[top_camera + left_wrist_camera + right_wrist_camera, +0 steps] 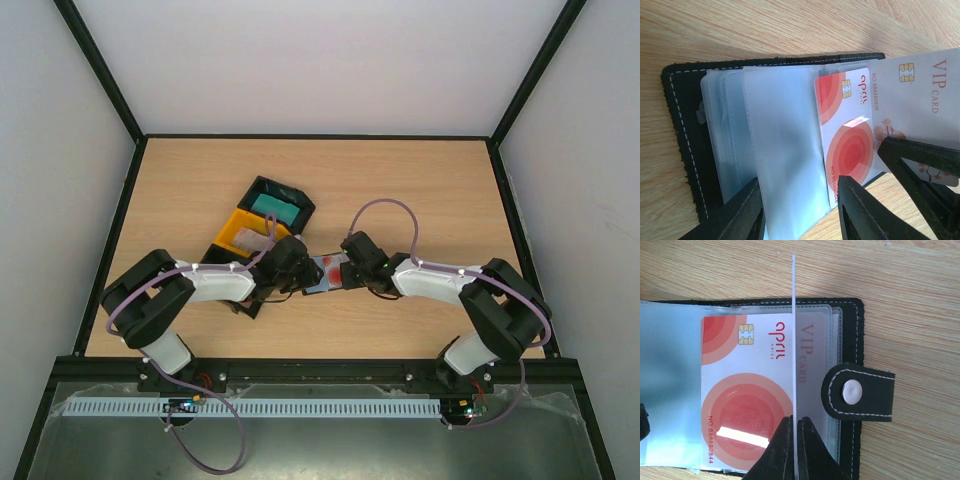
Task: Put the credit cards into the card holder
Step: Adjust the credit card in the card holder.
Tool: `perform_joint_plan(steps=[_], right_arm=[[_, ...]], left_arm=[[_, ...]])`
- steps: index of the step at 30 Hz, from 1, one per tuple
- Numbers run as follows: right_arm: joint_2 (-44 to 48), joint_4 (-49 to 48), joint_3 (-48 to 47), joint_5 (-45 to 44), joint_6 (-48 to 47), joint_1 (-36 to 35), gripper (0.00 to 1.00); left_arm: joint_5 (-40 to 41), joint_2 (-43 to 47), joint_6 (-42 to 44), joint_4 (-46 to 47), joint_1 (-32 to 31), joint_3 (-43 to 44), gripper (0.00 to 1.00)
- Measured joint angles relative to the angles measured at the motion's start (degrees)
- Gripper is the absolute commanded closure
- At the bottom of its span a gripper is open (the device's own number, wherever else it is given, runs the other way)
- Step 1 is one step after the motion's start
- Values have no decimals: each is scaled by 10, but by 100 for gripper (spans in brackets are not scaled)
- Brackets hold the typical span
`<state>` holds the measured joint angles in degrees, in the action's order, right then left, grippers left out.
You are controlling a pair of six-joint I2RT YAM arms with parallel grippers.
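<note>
The black card holder (324, 273) lies open on the table between both grippers, its clear sleeves (780, 150) fanned out. A red-and-white credit card (850, 135) sits in one sleeve. My right gripper (796, 440) is shut on a pale VIP credit card (927, 100), which stands edge-on (793, 315) over the holder (856, 320) beside the snap strap (857, 392). VIP lettering shows in a sleeve under it. My left gripper (800, 212) is open, its fingers (747, 215) on either side of a clear sleeve at the holder's near edge.
A black tray (277, 205) holding teal cards and a yellow tray (243, 236) stand just behind the left gripper (298, 266). Black frame rails (120, 230) border the wooden table on the left, right and back.
</note>
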<state>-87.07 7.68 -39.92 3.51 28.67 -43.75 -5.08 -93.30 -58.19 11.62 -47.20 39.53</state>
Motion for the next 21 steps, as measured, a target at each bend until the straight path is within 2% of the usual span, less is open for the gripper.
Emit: perform_joint_plan(steps=[15, 21], right_arm=[[-8, 2, -9, -15, -14, -26, 98], [-6, 4, -9, -33, -7, -28, 98]], left_arm=[[2, 2, 1, -7, 0, 1, 56], [13, 10, 2, -20, 0, 3, 50]])
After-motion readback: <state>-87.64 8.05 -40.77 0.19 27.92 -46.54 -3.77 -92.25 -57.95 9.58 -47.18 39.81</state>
